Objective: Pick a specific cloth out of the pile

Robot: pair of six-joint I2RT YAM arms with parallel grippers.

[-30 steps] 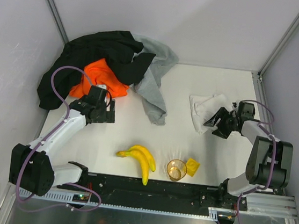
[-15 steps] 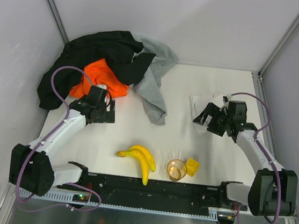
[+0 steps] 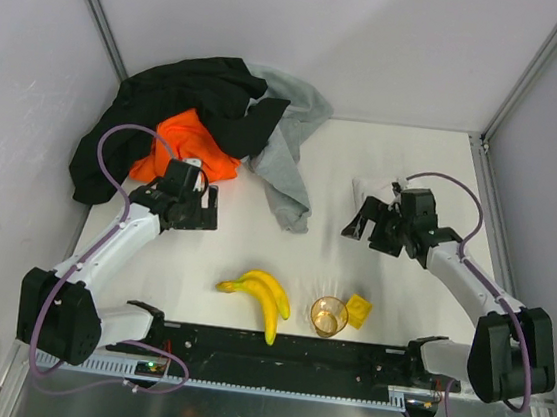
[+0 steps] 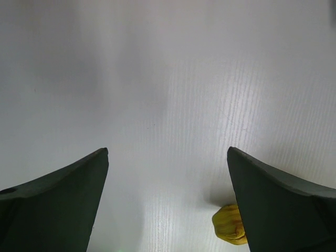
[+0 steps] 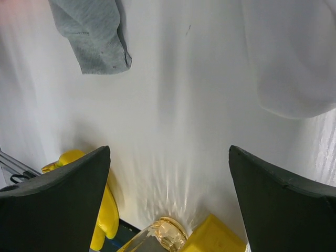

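The right gripper [image 3: 364, 233] has been carried leftward off the white cloth [image 5: 294, 63] within the last second; the left gripper [image 3: 210, 211] is unmoved.
One pile [image 3: 209, 110] of three fabrics is heaped far left: a crumpled black garment [image 3: 166, 95], an orange cloth [image 3: 180, 147] and a long grey cloth [image 3: 289, 164]. The left fingers are spread wide over bare table [image 4: 168, 79]. Two curved bananas [image 3: 263, 297], one clear glass [image 3: 328, 316] and one yellow block [image 3: 358, 308] are set along the near edge. The right fingers are likewise parted wide, nothing held. The thin cloth lies rumpled, well apart from the pile; from above it is mostly hidden by the arm, but the right wrist shows it plainly.
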